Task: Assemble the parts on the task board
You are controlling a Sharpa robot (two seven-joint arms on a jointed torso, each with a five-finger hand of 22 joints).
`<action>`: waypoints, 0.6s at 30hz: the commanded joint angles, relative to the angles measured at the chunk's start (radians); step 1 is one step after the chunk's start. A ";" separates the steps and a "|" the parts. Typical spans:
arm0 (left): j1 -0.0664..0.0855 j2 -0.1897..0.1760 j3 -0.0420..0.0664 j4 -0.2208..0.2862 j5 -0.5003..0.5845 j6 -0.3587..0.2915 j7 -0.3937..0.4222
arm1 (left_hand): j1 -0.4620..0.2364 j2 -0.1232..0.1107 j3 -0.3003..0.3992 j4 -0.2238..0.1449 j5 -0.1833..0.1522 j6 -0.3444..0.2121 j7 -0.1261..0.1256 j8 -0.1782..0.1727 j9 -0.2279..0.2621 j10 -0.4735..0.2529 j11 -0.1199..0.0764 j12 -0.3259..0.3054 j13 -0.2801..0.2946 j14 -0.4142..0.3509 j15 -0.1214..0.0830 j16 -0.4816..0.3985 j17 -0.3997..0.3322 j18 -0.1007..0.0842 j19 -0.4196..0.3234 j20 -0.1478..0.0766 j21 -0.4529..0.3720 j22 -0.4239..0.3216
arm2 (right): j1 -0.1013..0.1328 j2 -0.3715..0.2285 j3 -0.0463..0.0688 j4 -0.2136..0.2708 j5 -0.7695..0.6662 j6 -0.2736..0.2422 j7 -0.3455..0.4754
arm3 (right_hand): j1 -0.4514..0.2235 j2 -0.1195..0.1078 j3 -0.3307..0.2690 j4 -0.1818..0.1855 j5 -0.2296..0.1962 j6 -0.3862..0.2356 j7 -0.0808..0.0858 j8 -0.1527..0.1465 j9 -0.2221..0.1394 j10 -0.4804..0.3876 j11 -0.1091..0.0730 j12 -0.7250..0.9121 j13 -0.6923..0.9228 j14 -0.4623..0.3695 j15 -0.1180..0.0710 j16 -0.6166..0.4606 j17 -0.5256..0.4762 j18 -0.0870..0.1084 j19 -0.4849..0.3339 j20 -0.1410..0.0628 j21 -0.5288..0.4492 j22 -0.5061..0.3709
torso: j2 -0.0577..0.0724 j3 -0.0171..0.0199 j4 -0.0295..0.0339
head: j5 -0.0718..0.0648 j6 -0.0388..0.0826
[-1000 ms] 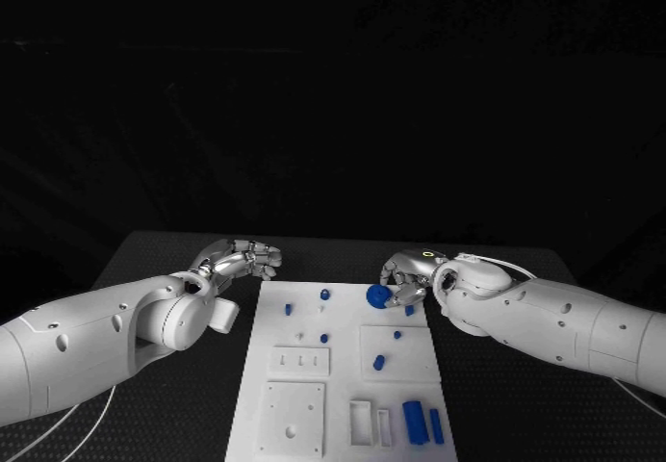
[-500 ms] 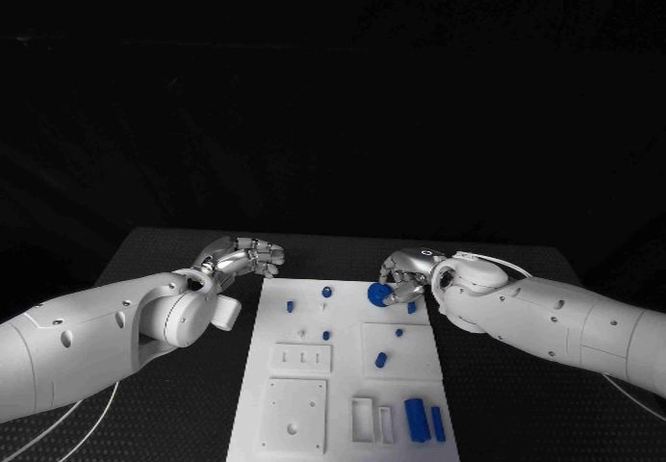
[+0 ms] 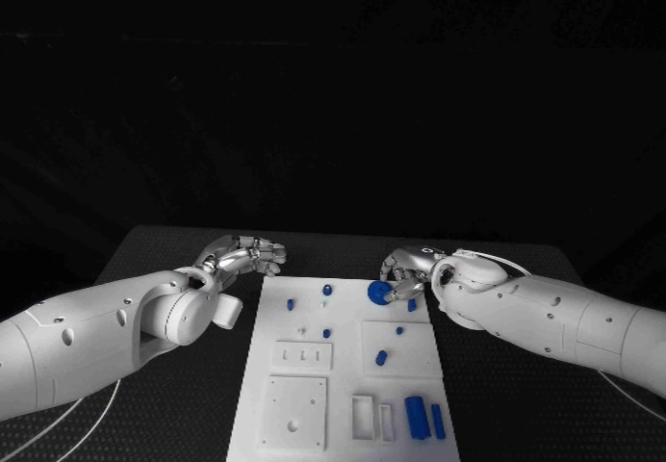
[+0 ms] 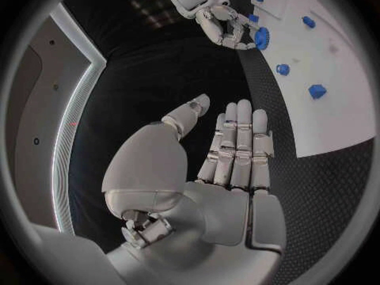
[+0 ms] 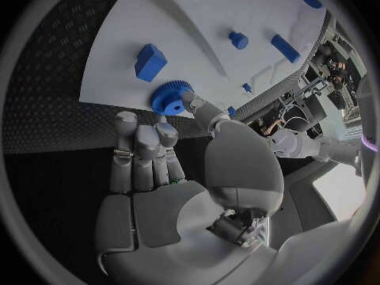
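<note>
The white task board [image 3: 347, 385] lies in the middle of the table with several small blue parts on it. At the board's far right corner my right hand [image 3: 407, 268] pinches a blue gear [image 3: 379, 292] between thumb and fingers. The right wrist view shows the same gear [image 5: 168, 98] at the fingertips, just over the board's edge [image 5: 198, 31]. My left hand [image 3: 247, 256] hovers off the board's far left corner. In the left wrist view that left hand [image 4: 230, 164] has its fingers stretched out and holds nothing.
Blue pegs [image 3: 326, 289] stand at the board's far end, and a blue block [image 5: 151, 61] sits close to the gear. Two long blue pieces [image 3: 414, 412] lie at the near right. Black table [image 3: 166, 250] surrounds the board.
Both hands stay almost where they were. The right hand keeps its hold on the blue gear at the board's far right corner.
</note>
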 commanded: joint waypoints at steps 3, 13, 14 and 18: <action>0.001 0.002 0.001 0.002 -0.010 0.019 0.005 | -0.005 0.003 0.007 -0.001 -0.004 0.000 0.007 -0.005 0.001 0.003 0.004 -0.006 0.001 -0.004 -0.001 0.006 -0.002 0.020 -0.001 -0.001 0.005 0.001 | -0.007 0.006 0.000 -0.004 -0.008 0.005 0.011 | 0.000 0.007 0.009 -0.003 0.006 0.001 0.009 -0.004 -0.001 -0.075 0.019 0.007 -0.001 0.006 -0.002 -0.001 0.002 0.021 0.001 -0.011 0.006 0.019 | 0.000 -0.0001 -0.0017 | 0.002 -0.004; 0.001 0.007 0.001 -0.001 -0.010 0.021 0.002 | -0.006 0.004 0.007 -0.001 -0.004 -0.001 0.007 -0.005 0.001 0.003 0.004 -0.007 0.001 -0.005 0.000 0.006 -0.002 0.019 -0.001 -0.001 0.005 0.001 | -0.014 0.015 0.000 0.000 -0.016 0.017 0.011 | 0.001 0.009 0.010 -0.004 0.005 0.002 0.009 -0.003 0.000 -0.075 0.019 0.008 -0.002 0.007 -0.002 -0.001 0.004 0.021 0.000 -0.011 0.007 0.018 | -0.001 -0.0011 -0.0025 | 0.000 -0.010; 0.001 0.007 0.001 -0.001 -0.010 0.021 0.002 | -0.006 0.004 0.007 -0.001 -0.004 -0.001 0.007 -0.005 0.001 0.003 0.004 -0.007 0.001 -0.005 0.000 0.006 -0.002 0.019 -0.001 -0.001 0.005 0.001 | -0.015 0.016 0.000 -0.001 -0.017 0.019 0.010 | 0.001 0.010 0.010 -0.004 0.005 0.003 0.008 -0.003 0.000 -0.075 0.019 0.008 -0.002 0.007 -0.002 -0.001 0.004 0.021 0.000 -0.011 0.007 0.018 | -0.001 -0.0011 -0.0025 | 0.000 -0.010; 0.001 0.005 0.001 0.000 -0.010 0.020 0.000 | -0.006 0.004 0.007 -0.001 -0.004 -0.001 0.007 -0.005 0.001 0.003 0.004 -0.007 0.001 -0.005 0.000 0.006 -0.002 0.019 -0.001 -0.001 0.005 0.001 | -0.022 0.021 -0.001 -0.006 -0.026 0.017 0.008 | 0.003 0.017 0.014 -0.008 0.002 0.014 0.005 0.003 0.002 -0.076 0.015 0.010 -0.003 0.007 -0.005 -0.002 0.006 0.021 -0.001 -0.012 0.008 0.018 | -0.002 -0.0007 -0.0018 | -0.001 -0.010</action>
